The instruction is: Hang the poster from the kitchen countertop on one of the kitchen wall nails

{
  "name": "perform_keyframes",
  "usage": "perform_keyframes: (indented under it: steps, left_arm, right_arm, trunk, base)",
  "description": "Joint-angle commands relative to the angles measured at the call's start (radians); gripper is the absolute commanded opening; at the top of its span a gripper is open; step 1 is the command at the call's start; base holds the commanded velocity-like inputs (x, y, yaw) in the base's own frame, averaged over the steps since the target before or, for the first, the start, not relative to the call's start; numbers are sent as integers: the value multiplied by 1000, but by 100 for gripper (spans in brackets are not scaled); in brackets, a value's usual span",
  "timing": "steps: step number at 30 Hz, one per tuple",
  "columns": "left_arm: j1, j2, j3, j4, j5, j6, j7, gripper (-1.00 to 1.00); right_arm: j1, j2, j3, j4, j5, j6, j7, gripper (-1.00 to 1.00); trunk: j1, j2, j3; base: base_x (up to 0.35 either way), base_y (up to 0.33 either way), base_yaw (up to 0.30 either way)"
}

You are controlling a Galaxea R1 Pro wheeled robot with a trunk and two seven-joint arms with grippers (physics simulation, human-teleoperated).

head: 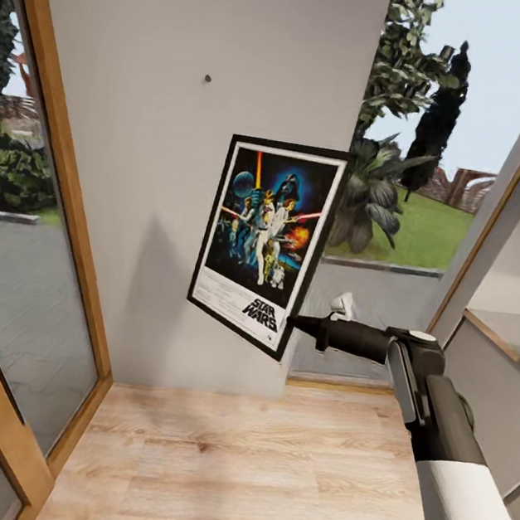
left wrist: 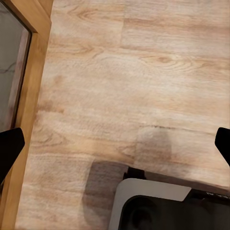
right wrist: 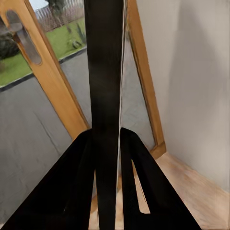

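Observation:
The Star Wars poster [head: 265, 240] hangs in the air in front of the light-grey wall, tilted slightly, its black frame and white border plain to see. My right gripper [head: 290, 322] is shut on its lower right edge. The right wrist view looks along the poster [right wrist: 105, 72] edge-on, a dark strip clamped in my right gripper [right wrist: 106, 139]. One wall nail [head: 207, 78] sticks out of the wall as a small dark dot, above and left of the poster's top. My left gripper [left wrist: 115, 146] is open over the wooden floor, holding nothing.
A glass door in a wooden frame [head: 60, 195] stands close on the left. A window with plants outside [head: 408, 174] lies right of the wall, and a kitchen countertop [head: 492, 334] runs at far right. Light wood floor [head: 260, 470] stretches below. My base [left wrist: 158, 206] shows underneath.

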Motion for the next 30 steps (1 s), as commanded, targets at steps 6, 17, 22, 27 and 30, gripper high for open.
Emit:
perform_keyframes:
  steps: [6,17,22,27,30]
  left_arm:
    - [0,-1,5,-1,-10,-2,-6,100]
    - [0,-1,5,-1,-10,-2,-6,100]
    - [0,-1,5,0,-10,-2,-6,100]
    - [0,-1,4,0,-10,-2,-6,100]
    - [0,-1,4,0,-11,-2,-6,100]
  right_arm:
    - [-162,77,88,4,-6,129,1,-100]
    - [-359,127,127,30,-6,235,7,-100]
    - [-436,131,134,86,-6,251,69,-100]
    - [-447,131,136,94,-6,252,96,-100]
    - [-449,130,136,93,-6,252,101,-100]
  trunk:
    - [1,-2,-2]
    - [1,-2,-2]
    - [1,-2,-2]
    - [1,-2,-2]
    - [1,-2,-2]
  base:
    - [0,0,0]
    - [0,0,0]
    - [0,0,0]
    - [0,0,0]
    - [0,0,0]
